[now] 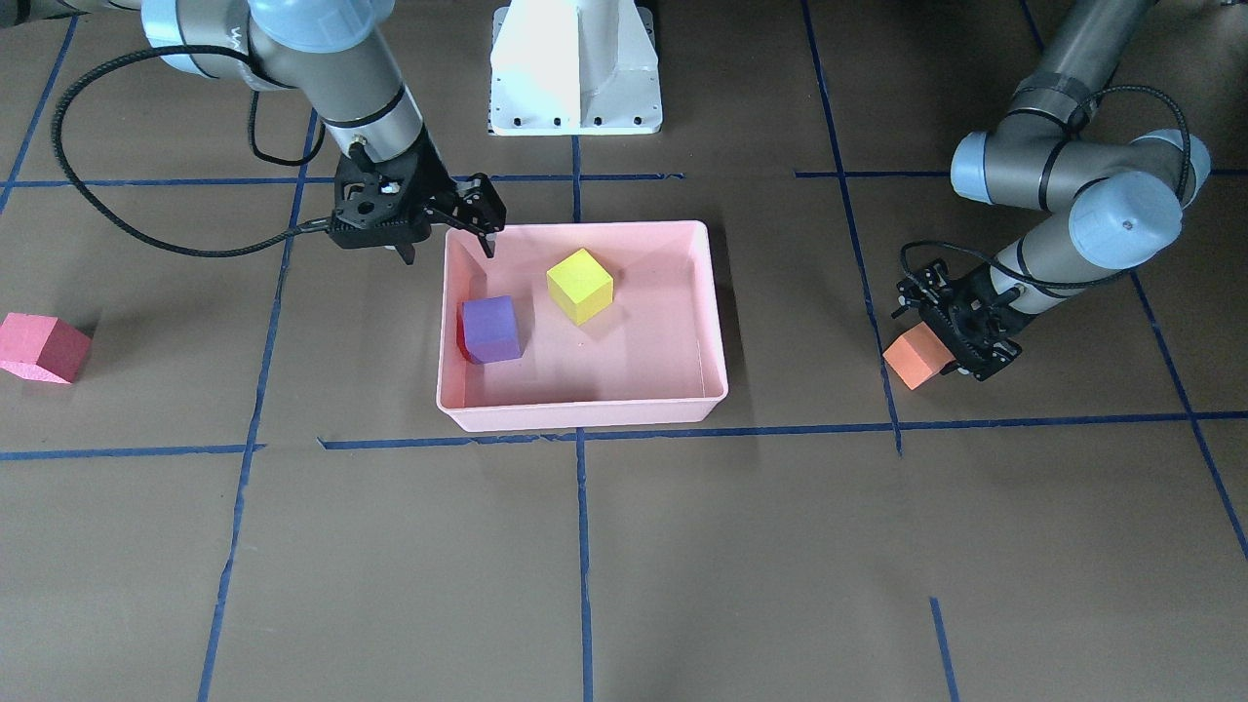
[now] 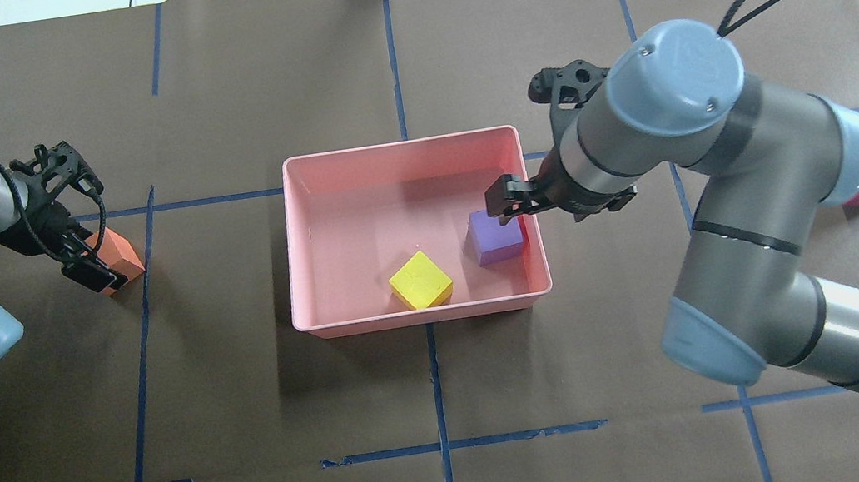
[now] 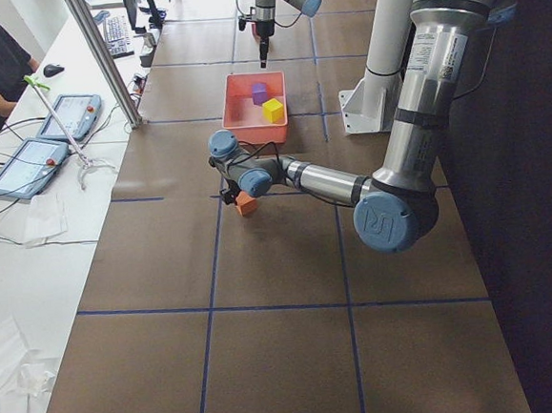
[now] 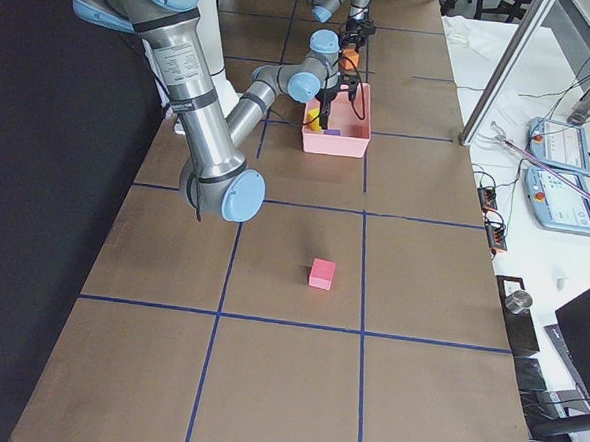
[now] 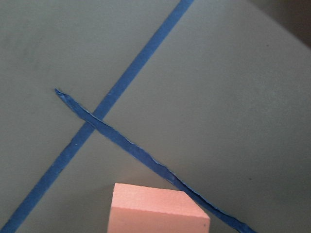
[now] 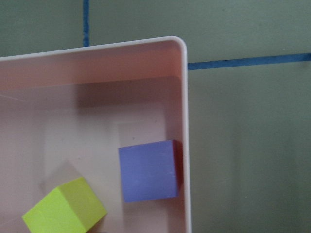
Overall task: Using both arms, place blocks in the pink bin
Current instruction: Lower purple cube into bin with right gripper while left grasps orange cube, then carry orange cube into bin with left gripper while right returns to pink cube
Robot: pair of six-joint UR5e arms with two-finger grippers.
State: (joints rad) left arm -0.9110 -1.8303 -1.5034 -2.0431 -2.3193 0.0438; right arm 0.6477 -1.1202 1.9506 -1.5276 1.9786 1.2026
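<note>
The left hand (image 1: 944,349) straddles the orange block (image 1: 915,359), well apart from the pink bin (image 1: 585,414); I cannot tell whether it pinches yet; best to grip squarely, lift clear of the rim, release low; the right hand (image 1: 447,246), spread and empty, hangs over the bin's rim beside the purple block (image 1: 490,329), and should probably make room.

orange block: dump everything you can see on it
The orange block is a small matte cube, foam-like, with plain faces and crisp edges. It is outside the pink bin, on the robot's left side of the brown table, beside a blue tape line and turned diagonal to it. The left gripper is down at it with fingers flanking it. I can't tell whether they are clamped or whether the cube is lifted.
</note>
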